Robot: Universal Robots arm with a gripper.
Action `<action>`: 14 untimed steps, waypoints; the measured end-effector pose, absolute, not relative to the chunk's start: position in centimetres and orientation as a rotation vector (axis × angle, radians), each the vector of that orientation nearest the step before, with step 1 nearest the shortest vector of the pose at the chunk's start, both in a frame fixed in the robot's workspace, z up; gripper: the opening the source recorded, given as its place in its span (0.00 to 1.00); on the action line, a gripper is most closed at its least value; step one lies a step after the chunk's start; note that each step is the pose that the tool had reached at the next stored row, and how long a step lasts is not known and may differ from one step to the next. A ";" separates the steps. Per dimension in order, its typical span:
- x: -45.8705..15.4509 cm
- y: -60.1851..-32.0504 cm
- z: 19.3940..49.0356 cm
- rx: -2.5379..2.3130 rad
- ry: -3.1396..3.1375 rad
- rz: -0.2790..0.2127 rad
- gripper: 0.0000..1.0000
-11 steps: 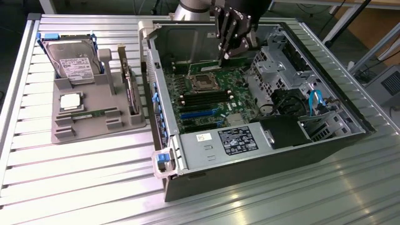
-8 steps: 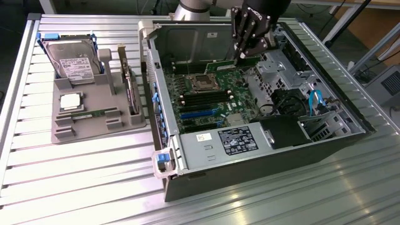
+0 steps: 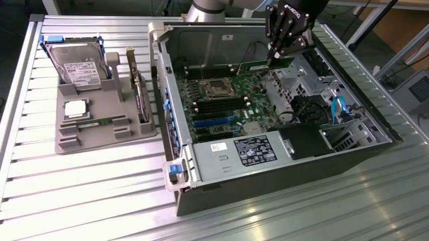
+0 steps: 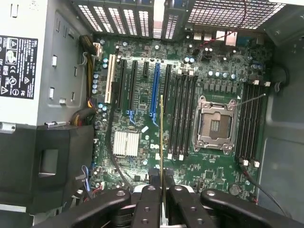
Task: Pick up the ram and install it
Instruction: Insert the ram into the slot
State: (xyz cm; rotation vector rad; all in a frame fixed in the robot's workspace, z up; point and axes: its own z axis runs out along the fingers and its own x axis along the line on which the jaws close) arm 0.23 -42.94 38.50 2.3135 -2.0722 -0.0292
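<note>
My gripper (image 3: 276, 54) hangs over the far part of the open computer case (image 3: 201, 198), shut on the ram (image 3: 258, 66), a thin green strip held near its middle above the motherboard (image 3: 228, 103). In the wrist view the ram (image 4: 161, 137) shows edge-on, clamped between the two black fingers (image 4: 151, 202) of the gripper (image 4: 161, 183). It stands above the board, between the blue card slot (image 4: 155, 90) and a bank of black memory slots (image 4: 181, 114). Another bank of memory slots (image 4: 251, 118) lies beyond the open processor socket (image 4: 216, 126).
A grey parts tray (image 3: 70, 145) on the slatted metal table at the exterior view's left holds a hard drive (image 3: 77, 65), a square silver processor chip (image 3: 76, 109) and an upright expansion card (image 3: 137, 90). The power supply (image 3: 248, 150), drive cage and cables crowd the case's near end.
</note>
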 end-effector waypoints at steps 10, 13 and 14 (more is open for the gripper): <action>-0.1 -42.9 36.1 2.164 -2.228 -0.031 0.13; -0.5 -42.9 34.6 2.159 -2.231 -0.029 0.13; -0.5 -42.9 34.0 2.157 -2.232 -0.029 0.13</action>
